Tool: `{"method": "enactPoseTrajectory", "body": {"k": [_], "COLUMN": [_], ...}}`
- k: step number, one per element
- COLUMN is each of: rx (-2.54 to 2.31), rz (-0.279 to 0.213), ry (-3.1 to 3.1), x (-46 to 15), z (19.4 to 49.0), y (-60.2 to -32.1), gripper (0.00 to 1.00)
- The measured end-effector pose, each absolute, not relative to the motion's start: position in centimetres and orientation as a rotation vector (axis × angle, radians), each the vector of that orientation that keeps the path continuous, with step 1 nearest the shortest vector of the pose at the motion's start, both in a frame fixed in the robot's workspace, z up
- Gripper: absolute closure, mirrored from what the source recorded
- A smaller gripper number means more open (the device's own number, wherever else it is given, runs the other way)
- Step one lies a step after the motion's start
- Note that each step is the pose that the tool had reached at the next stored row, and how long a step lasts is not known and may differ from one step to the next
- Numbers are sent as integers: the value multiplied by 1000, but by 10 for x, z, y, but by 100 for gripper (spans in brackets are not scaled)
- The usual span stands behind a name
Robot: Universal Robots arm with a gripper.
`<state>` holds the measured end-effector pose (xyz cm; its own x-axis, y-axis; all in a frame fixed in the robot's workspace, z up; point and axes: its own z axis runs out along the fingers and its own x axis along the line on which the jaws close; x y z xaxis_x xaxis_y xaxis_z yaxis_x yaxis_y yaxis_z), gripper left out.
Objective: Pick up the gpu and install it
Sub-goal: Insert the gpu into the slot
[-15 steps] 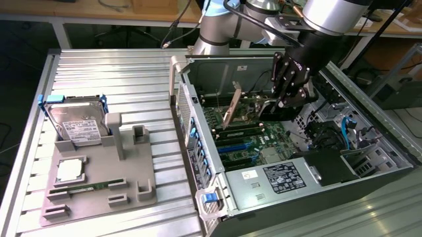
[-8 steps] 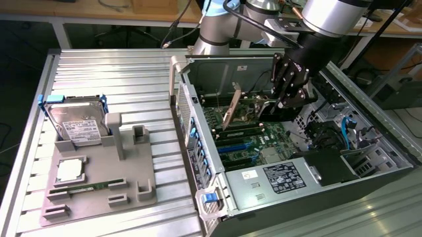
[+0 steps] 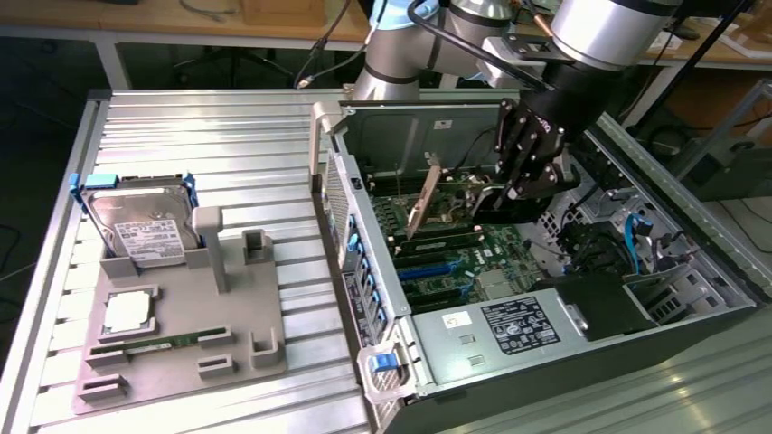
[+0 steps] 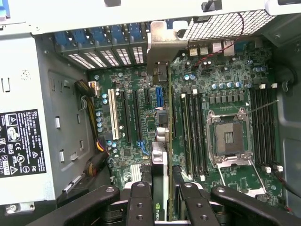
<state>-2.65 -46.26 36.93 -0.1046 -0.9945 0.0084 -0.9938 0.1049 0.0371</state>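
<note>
Wrist view, and the gpu (image 4: 160, 174) is standing on edge inside the case (image 4: 287, 108), grasped between the two fingers of the hand (image 4: 163, 188). Its silvery bracket (image 4: 164, 47) is up at the case's slotted rear wall. The card hangs over the board (image 4: 131, 117) on the case floor; whether it's seated in a slot, can't tell. Deeper into the case there's the socket (image 4: 230, 136), and the labelled power supply (image 4: 28, 141) fills one end. Outside the case, to the exterior view's left, a gray tray (image 3: 181, 334) on the counter (image 3: 181, 127) carries the hard drive (image 3: 139, 226) and a memory stick (image 3: 151, 346).
</note>
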Motion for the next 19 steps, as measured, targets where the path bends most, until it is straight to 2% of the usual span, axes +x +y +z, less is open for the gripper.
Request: {"method": "enactPoseTrajectory", "body": {"k": [19], "rx": [2081], "rz": [-33], "ry": [-2311], "x": [-26], "z": [365], "y": [-463], "gripper": [73]}}
